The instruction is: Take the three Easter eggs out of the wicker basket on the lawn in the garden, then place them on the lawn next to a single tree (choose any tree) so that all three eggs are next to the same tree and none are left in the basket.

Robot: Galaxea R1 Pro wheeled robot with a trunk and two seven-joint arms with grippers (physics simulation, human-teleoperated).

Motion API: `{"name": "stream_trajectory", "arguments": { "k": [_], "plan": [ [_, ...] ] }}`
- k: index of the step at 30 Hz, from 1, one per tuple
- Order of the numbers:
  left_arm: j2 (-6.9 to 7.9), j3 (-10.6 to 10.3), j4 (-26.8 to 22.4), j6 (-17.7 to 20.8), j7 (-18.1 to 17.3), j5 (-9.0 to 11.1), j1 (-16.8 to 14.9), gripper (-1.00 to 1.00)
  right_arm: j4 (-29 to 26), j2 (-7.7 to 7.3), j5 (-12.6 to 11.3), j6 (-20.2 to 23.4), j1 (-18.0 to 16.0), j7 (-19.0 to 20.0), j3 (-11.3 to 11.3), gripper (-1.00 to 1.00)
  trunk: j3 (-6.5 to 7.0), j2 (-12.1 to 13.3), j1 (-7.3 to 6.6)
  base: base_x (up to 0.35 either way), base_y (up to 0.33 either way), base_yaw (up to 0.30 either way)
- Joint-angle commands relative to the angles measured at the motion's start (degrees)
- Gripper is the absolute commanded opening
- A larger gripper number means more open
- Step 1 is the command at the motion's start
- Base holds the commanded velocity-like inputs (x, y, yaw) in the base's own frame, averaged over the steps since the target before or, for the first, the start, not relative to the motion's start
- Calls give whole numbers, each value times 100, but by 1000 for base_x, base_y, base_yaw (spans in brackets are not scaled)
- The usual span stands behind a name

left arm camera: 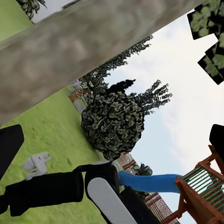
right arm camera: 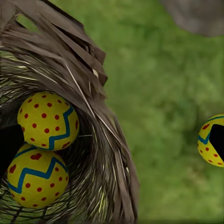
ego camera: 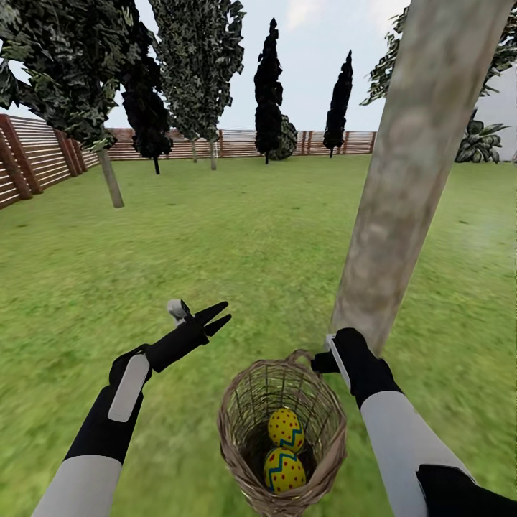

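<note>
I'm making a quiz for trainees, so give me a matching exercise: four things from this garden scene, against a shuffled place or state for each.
1. left claw
2. wicker basket
3. tree trunk
4. lone egg

A. holds two eggs
B. outside the basket
C. open, above the lawn
D. standing just behind the basket

Pairs: 1-C, 2-A, 3-D, 4-B

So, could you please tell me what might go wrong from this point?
The right gripper sits at the wicker basket rim beside the tree; a careless move could tip the basket with two eggs inside. A third egg lies on the lawn nearby and might get nudged away.
</note>
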Motion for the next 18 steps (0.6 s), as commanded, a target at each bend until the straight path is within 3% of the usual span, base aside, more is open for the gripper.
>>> {"name": "stream_trajectory", "arguments": {
  "k": [1, 7, 13, 18],
  "plan": [
    [-4, 12, 1, 28, -11, -1, -3, 100, 1, 35, 52, 19, -3, 34, -26, 100, -6, -2, -1, 2, 4, -16],
    [-4, 12, 33, 28, 14, -9, -3, 100, 542, 167, 80, 17, 0, 39, -1, 100, -7, -2, -1, 0, 1, -3],
    [-10, 8, 38, 28, 21, -10, -3, 100, 661, 174, 102, -12, -3, 246, -1, 100, -7, -2, -1, 0, 0, 0],
    [-18, 4, 46, 28, 28, -10, -3, 100, 658, 143, 109, -55, -3, 773, 7, 100, -7, -2, -1, 0, 0, 0]
  ]
}}
